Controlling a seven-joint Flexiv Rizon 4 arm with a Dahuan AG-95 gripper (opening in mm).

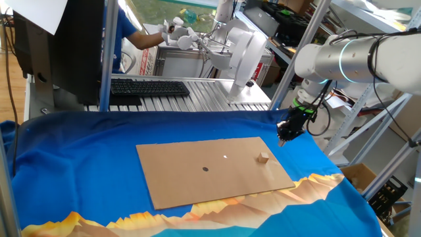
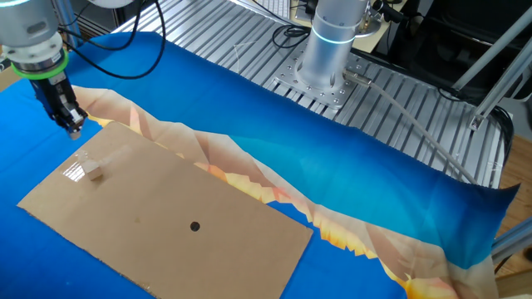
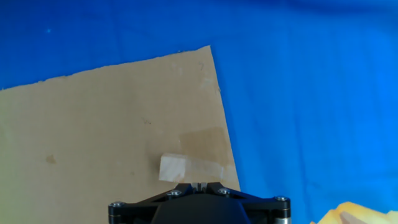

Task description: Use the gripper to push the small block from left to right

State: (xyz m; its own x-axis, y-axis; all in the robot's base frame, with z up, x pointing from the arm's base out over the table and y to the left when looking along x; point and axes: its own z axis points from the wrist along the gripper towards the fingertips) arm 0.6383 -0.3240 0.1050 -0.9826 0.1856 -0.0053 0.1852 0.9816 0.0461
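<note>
Hovering above the far right corner of the cardboard sheet, over the blue cloth: the gripper, fingers pressed together and clasping nothing. Sitting on the sheet near its right edge, just short of the fingertips: the small block, apart from them. Lying near the sheet's middle, well apart from the block: a small dark dot.

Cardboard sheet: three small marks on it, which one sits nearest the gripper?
The tiny tan wooden cube, near the tan cardboard sheet corner below the black two-finger gripper. The small dark dot and the white speck lie further toward the middle.
</note>
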